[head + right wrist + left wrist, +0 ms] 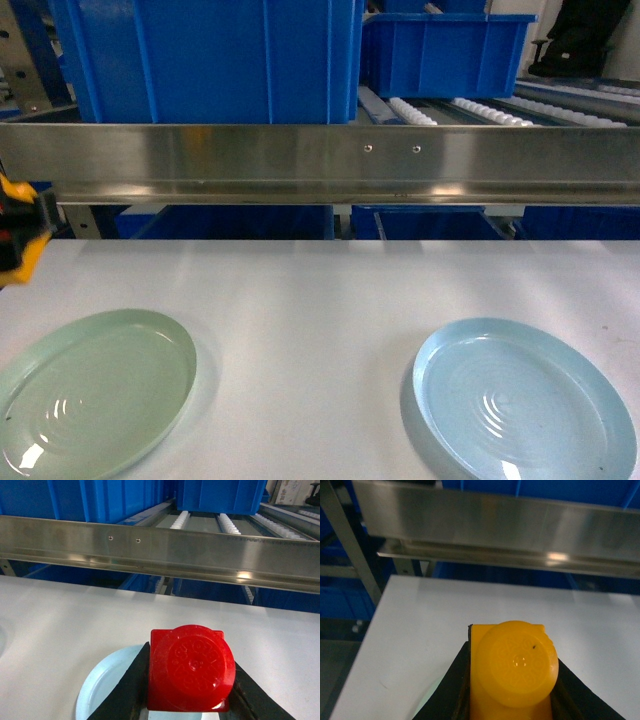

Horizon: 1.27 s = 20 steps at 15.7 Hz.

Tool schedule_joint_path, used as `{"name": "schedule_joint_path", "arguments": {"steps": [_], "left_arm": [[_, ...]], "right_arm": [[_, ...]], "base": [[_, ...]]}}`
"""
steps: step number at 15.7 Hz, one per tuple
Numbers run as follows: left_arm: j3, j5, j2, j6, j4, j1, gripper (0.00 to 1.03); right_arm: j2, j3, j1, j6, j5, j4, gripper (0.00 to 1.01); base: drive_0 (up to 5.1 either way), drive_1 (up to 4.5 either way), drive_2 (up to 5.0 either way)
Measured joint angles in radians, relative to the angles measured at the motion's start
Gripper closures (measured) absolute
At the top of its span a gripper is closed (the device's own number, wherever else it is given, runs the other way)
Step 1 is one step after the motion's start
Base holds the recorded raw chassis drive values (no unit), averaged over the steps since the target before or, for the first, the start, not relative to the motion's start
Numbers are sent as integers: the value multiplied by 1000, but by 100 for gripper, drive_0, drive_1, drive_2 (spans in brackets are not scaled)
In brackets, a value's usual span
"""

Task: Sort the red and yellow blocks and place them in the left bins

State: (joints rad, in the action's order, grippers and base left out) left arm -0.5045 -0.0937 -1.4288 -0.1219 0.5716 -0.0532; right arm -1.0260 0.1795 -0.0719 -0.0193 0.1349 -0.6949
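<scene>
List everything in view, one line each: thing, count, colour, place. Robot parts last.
Yellow block: 1, orange-yellow, held in the left gripper, stud toward the camera.
Red block: 1, red, held in the right gripper above the blue plate.
Green plate: 1, translucent green, near left of the table.
Blue plate: 1, translucent light blue, near right of the table.
Table: 1, white, in front of the rail.
Rail: 1, steel, across the table's far edge.
Bins: at least 2, bright blue, on the rollers behind the rail; more blue below it.
Left gripper: 1, black, shut on the yellow block.
Right gripper: 1, black, shut on the red block.
</scene>
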Motion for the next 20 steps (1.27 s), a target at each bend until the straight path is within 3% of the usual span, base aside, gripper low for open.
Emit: {"name": "schedule_joint_path", "arguments": {"steps": [3, 7, 9, 20], "left_arm": [[-16, -1, 235, 24, -104, -7, 76], [-27, -18, 269, 107, -9, -49, 76], [-27, -20, 270, 119, -11, -48, 76], [-28, -20, 270, 127, -11, -48, 76]], "right_arm": [[0, 0, 0, 0, 0, 0, 73], [0, 0, 0, 0, 0, 0, 73], [0, 0, 0, 0, 0, 0, 73], [0, 0, 0, 0, -3, 2, 73]], "base": [[0, 0, 0], [0, 0, 0], [0, 0, 0], [-482, 164, 313]]}}
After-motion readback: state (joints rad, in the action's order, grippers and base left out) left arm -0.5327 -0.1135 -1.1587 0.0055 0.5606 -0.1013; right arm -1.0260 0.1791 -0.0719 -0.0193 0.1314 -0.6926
